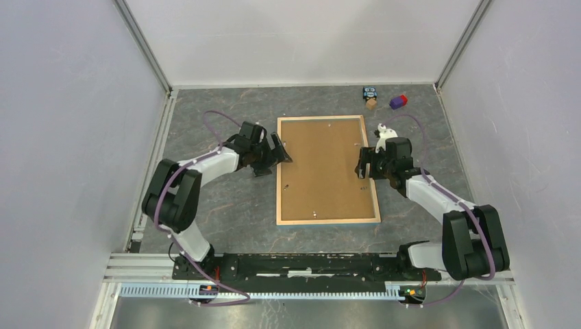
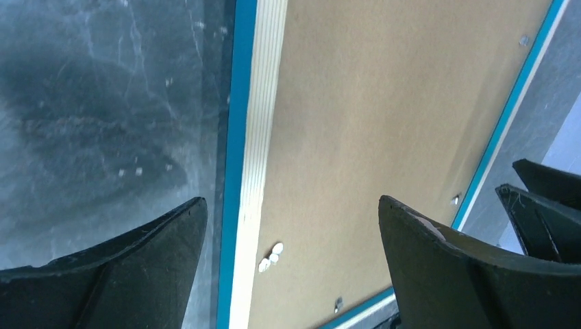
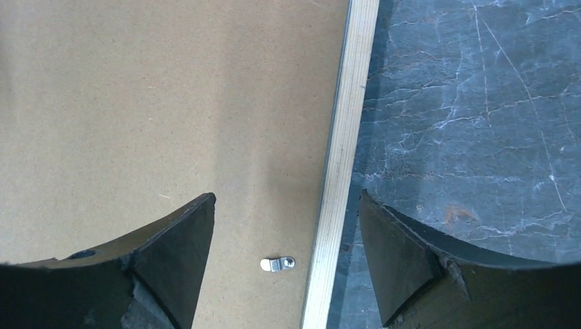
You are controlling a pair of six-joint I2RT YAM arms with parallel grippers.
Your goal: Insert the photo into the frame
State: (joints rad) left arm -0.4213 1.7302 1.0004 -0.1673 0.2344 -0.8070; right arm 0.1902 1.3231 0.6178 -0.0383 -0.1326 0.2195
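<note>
We see the frame (image 1: 327, 221) lying face down mid-table, nearer the far edge, hardboard backing (image 1: 325, 168) up. Our left gripper (image 1: 279, 152), fingers spread wide, straddles its left rail; our right gripper (image 1: 361, 166), likewise spread, straddles the right rail.

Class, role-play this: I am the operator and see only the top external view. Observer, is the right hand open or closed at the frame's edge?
Observer: Open. In the right wrist view the right hand has its fingers spread across the pale wood border of the frame.
Operator: Anything between them?
Observer: A small metal clip lies on the backboard beside that border.
Operator: And the left hand?
Observer: Open too. The left hand straddles the opposite border.
</note>
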